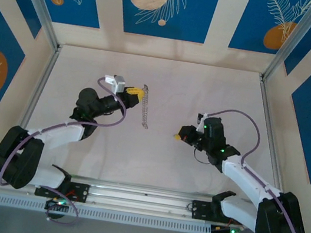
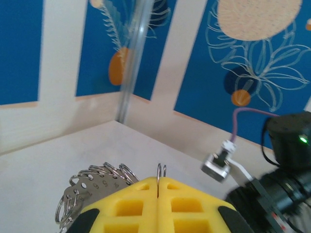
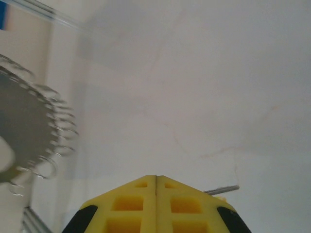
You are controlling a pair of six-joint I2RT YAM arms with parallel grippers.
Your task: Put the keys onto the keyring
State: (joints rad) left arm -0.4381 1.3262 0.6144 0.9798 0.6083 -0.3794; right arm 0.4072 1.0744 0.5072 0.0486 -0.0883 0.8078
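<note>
The keyring (image 1: 144, 110) is a grey metal piece with several small wire loops along its edge, hanging edge-on over the middle of the table. My left gripper (image 1: 137, 92) is shut on its upper end. In the left wrist view the yellow jaws (image 2: 158, 182) pinch one thin wire loop, and the keyring (image 2: 90, 187) spreads out to their left. My right gripper (image 1: 176, 137) hovers shut to the right of the ring, apart from it. In the right wrist view, right gripper (image 3: 156, 177) has a thin grey metal sliver (image 3: 222, 189) poking out beside it. I cannot tell whether that is one of the keys. The keyring (image 3: 24, 126) is blurred at far left.
The white table (image 1: 207, 95) is walled on three sides by cream and blue panels with aluminium posts (image 1: 286, 49) at the back corners. A metal rail (image 1: 142, 198) carrying both arm bases runs along the near edge. The right arm (image 2: 286, 145) shows at the right of the left wrist view.
</note>
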